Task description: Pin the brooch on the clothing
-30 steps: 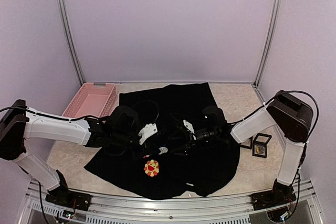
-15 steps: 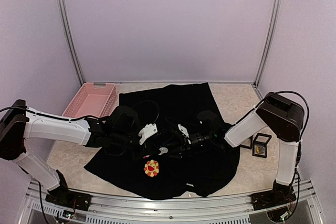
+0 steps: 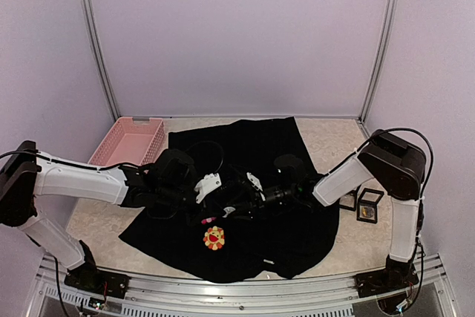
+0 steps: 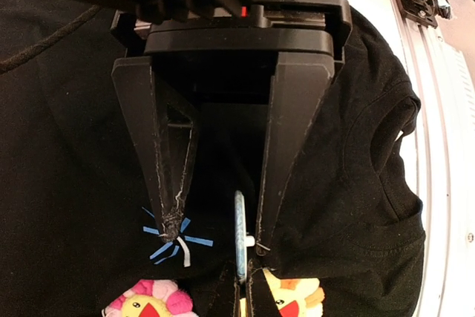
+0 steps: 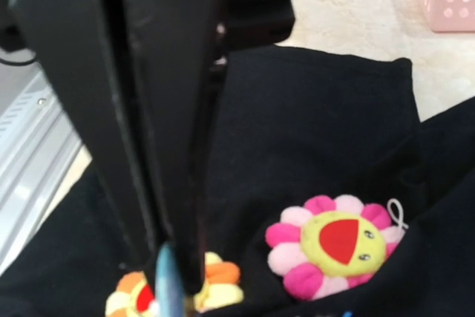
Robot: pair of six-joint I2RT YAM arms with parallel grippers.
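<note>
The black T-shirt lies spread on the table, with a pink flower, an orange-yellow flower and a blue starburst. My left gripper is shut on the small pale blue brooch, held edge-on just above the shirt. In the left wrist view the brooch stands between my right gripper's open jaws, its back post against the right finger. The left finger's tip is in the air above the starburst. Both grippers meet over the shirt's middle, near the left gripper.
A pink basket stands at the back left of the table. Small black boxes lie by the right arm's base. A metal rail runs along the near edge, and grey walls close in the sides and back.
My right gripper has moved left to the brooch, held between the left gripper's jaws. The left arm has hardly moved. A bit of the pink flower now shows in the top view.
</note>
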